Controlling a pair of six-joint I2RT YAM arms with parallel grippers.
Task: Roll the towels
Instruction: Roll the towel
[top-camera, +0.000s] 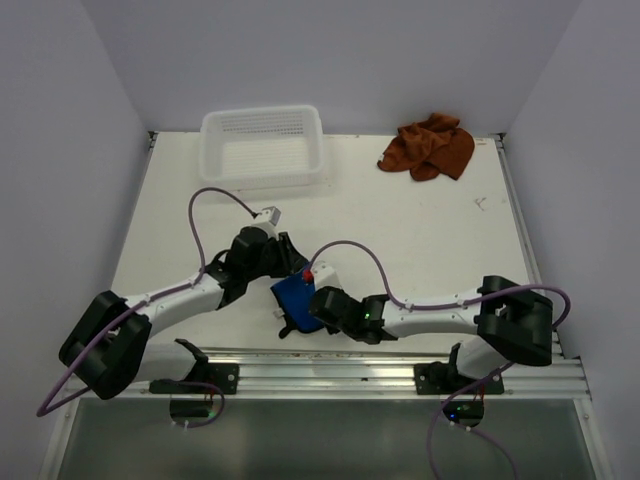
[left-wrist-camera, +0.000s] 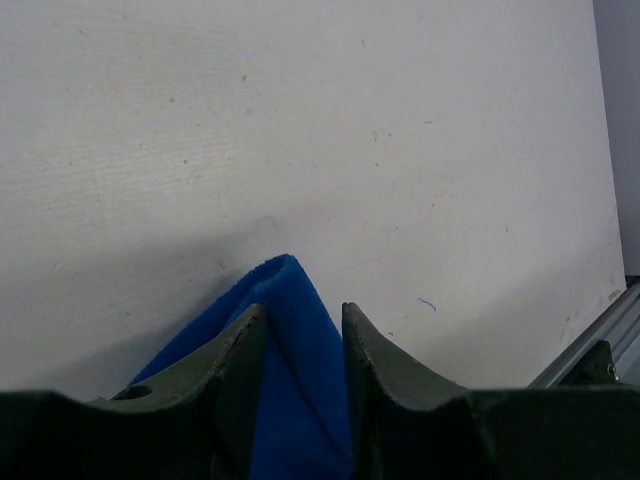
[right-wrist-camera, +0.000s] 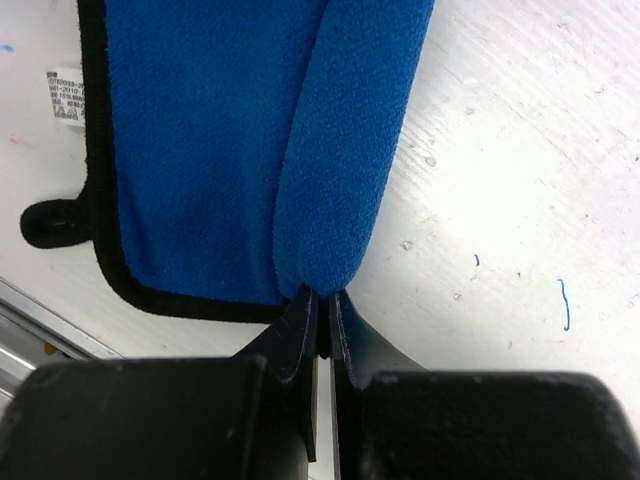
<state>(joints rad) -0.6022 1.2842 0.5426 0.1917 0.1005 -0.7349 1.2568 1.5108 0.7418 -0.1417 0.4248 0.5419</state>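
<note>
Got right gripper (right-wrist-camera: 322, 300) pinched tight on bright blue cloth towel (top-camera: 296, 296), 6 o'clock. Left gripper (left-wrist-camera: 300, 320) around its fold, part open, not clamped.

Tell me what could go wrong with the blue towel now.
The right claw pinches the blue towel only at its rolled edge's end, so the roll may loosen or slip out. The left claw straddles a loose fold; pulling could bunch the cloth. The towel lies close to the near rail and might drag over it.

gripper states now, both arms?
Left gripper: jaws apart, blue towel between them; not gripping it.
Right gripper: shut on the blue towel's rolled end.
</note>
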